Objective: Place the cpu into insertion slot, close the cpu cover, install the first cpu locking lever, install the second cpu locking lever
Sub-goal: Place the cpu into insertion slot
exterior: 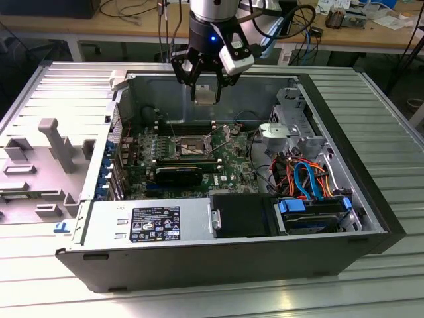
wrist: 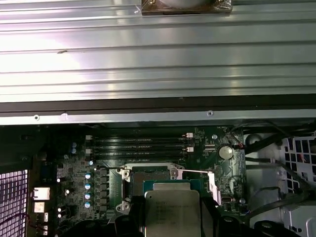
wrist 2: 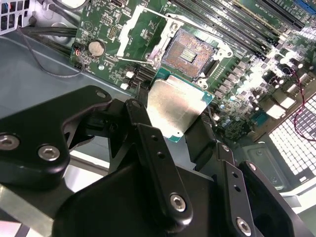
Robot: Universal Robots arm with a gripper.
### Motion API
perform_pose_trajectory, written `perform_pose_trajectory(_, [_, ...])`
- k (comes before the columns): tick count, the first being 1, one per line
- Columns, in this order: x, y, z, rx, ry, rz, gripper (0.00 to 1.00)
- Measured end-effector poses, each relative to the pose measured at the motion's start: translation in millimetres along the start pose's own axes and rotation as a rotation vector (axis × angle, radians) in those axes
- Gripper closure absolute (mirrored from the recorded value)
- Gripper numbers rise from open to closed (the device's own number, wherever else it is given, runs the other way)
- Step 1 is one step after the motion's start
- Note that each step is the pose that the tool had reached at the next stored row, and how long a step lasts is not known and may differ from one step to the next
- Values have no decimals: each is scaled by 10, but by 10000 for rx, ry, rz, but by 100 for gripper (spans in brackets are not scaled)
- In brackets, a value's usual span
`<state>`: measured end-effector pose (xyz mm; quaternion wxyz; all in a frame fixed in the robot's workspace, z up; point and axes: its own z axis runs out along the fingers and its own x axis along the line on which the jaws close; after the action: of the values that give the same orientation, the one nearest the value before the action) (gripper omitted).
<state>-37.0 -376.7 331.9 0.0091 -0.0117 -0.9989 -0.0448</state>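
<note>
Chip (wrist 2: 174,104) is clamped by its edges in the hand (exterior: 206,89), hanging above the open computer case (exterior: 199,262). The bare socket (wrist 2: 189,53) lies on the green board (wrist 2: 101,22) well below and slightly ahead of the chip, their edges looking roughly square to each other. Black finger links hide the chip's near corner, and its underside is unseen.

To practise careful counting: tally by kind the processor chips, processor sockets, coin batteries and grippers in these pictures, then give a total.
chip: 1 (held in the gripper)
socket: 1 (uncovered, nothing in it)
coin battery: 1
gripper: 1
Total: 4
</note>
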Motion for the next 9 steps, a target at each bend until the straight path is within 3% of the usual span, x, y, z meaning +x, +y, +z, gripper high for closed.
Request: perform_pose_trajectory(9, [-1, -11, 39, -1, 0, 0, 45])
